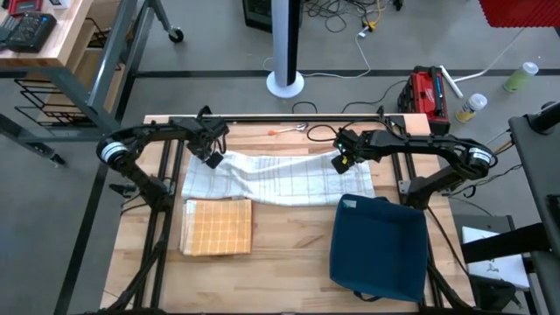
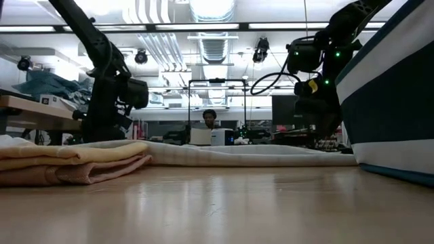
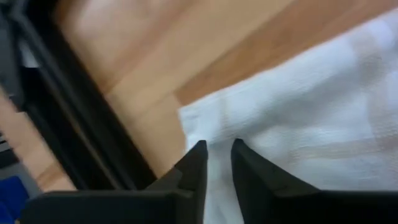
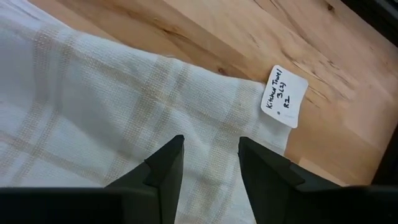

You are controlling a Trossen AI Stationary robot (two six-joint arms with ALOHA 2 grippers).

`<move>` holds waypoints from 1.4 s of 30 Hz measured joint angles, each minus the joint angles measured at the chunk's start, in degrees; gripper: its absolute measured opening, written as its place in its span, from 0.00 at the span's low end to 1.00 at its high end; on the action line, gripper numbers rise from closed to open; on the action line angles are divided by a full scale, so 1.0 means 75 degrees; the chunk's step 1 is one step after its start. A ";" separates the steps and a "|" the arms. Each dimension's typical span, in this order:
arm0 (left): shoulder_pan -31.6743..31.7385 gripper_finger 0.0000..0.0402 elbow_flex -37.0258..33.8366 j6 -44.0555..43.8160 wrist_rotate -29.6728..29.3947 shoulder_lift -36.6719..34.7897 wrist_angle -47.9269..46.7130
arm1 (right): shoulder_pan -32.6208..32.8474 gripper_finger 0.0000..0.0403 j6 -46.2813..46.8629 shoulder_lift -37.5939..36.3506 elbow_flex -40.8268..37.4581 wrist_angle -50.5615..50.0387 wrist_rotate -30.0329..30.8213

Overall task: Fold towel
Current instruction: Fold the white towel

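Over the white towel (image 1: 276, 178), left gripper (image 3: 217, 163) fingers narrowly parted, right gripper (image 4: 211, 163) fingers wider, both empty.

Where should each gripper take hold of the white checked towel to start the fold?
Grip the white checked towel at its two far corners, coming down from above. It lies spread flat, so only edges give purchase. The left gripper is nearly shut over one corner; the right gripper, wider open, is near the corner carrying the paper tag.
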 joint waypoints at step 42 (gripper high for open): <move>-0.0035 0.28 -0.0101 0.0214 0.0716 -0.0350 0.0117 | -0.0694 0.41 -0.0643 0.1368 -0.0079 0.0151 0.0145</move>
